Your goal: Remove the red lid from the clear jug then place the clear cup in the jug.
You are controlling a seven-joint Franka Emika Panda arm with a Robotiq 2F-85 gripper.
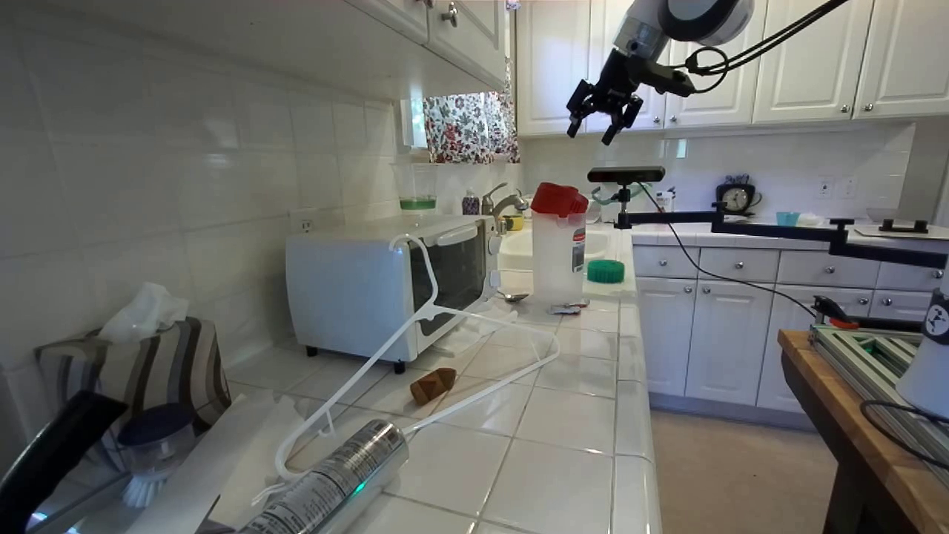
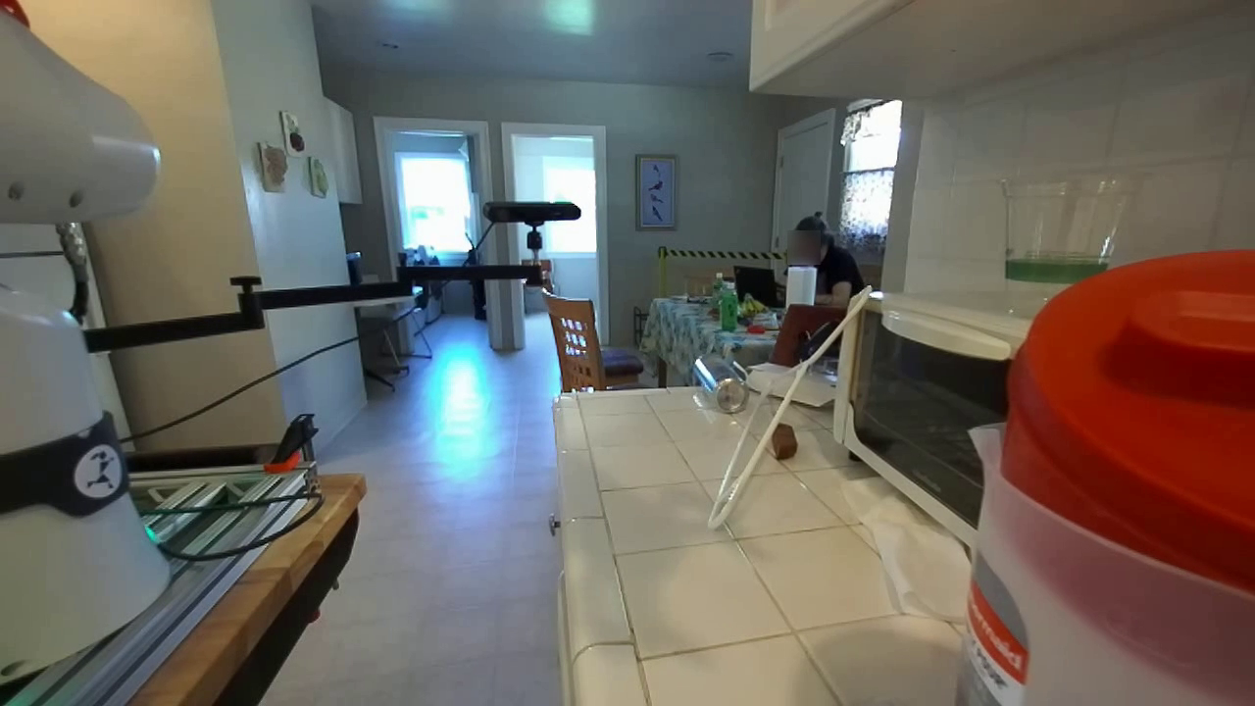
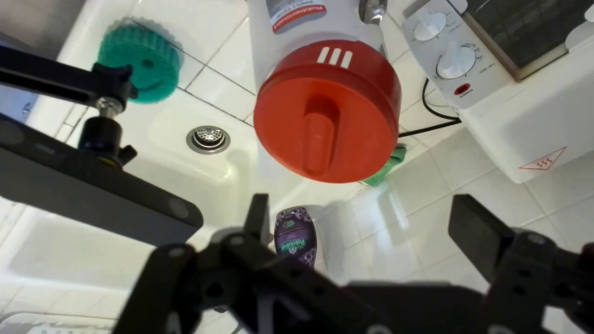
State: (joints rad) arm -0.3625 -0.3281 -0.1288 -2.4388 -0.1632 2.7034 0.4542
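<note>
The red lid (image 1: 557,199) sits on top of the translucent jug (image 1: 552,256), which stands upright on the tiled counter by the sink. The lid (image 2: 1147,392) and jug (image 2: 1098,598) show large at the right edge in an exterior view. In the wrist view the lid's top (image 3: 325,130) faces the camera, with a raised grip bar. A clear cup (image 1: 417,185) with a green bottom stands on the white toaster oven; it also shows in an exterior view (image 2: 1064,230). My gripper (image 1: 592,135) is high above the lid, apart from it. Its fingers (image 3: 362,211) are open and empty.
A black camera on an arm (image 1: 626,175) reaches close to the jug. A green round object (image 1: 606,271) lies beside the jug. The toaster oven (image 1: 371,274), a white hanger (image 1: 430,311), a spray can (image 1: 341,475) and a purple soap bottle (image 3: 295,234) stand or lie around.
</note>
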